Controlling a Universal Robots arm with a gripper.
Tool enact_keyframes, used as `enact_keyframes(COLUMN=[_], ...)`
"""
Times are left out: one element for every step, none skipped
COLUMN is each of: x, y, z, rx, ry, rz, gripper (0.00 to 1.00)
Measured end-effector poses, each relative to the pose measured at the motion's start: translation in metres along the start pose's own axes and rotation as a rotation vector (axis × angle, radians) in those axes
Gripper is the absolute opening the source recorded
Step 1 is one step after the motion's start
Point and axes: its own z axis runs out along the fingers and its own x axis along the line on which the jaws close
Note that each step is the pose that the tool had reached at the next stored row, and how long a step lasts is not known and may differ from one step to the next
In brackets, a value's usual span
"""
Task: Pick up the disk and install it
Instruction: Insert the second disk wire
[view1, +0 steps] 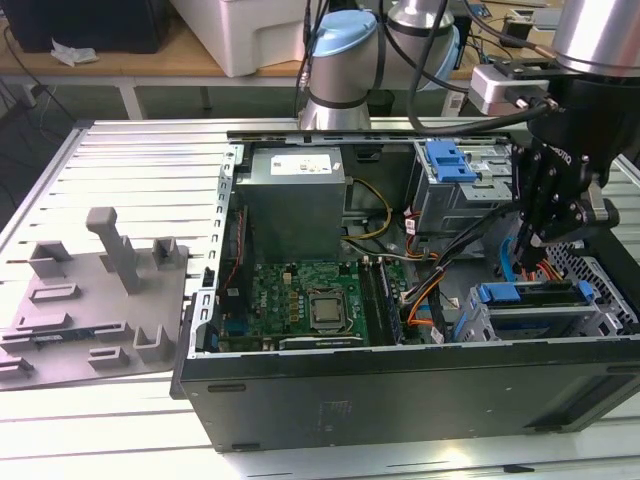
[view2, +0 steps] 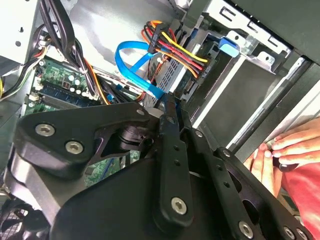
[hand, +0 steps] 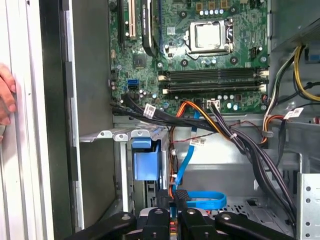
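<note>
Open computer case (view1: 400, 400) on slatted table (view1: 130, 150) | disk (view1: 530, 296) seated in bay just below gripper (view1: 535, 240) | gripper clenched on blue cable

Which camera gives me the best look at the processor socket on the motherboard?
The first wrist view: the processor socket faces the camera unobstructed, its metal lid and frame plain. The exterior view shows it at a slant, mid-board. The second wrist view catches a corner of the motherboard behind cables.
</note>
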Motion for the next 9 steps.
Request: enact_keyframes(x=[0.0000, -0.0001, -0.0001, 0.0000, 0.0003, 0.0012, 0.0022, 0.0032, 0.0048], y=[-0.0018, -0.0034, -0.0049, -0.0063, -0.0080, -0.0088, -0.0090, -0.0093, -0.0097], z=[0.0000, 0.0001, 0.0001, 0.0002, 0.0003, 0.0005, 0.0006, 0.0008, 0.0010], rx=[-0.0062, -0.0106, -0.0142, -0.0180, -0.0216, -0.0222, -0.0224, -0.0225, -0.0228], ry=[0.0003, 0.0004, 0.0006, 0.0007, 0.0008, 0.0000, -0.0021, -0.0042, -0.0064], rz=[-0.001, -0.002, -0.002, -0.002, -0.003, -0.003, -0.003, -0.003, -0.003], gripper=[0.16, 0.16, 0.16, 0.16, 0.16, 0.16, 0.16, 0.16, 0.16])
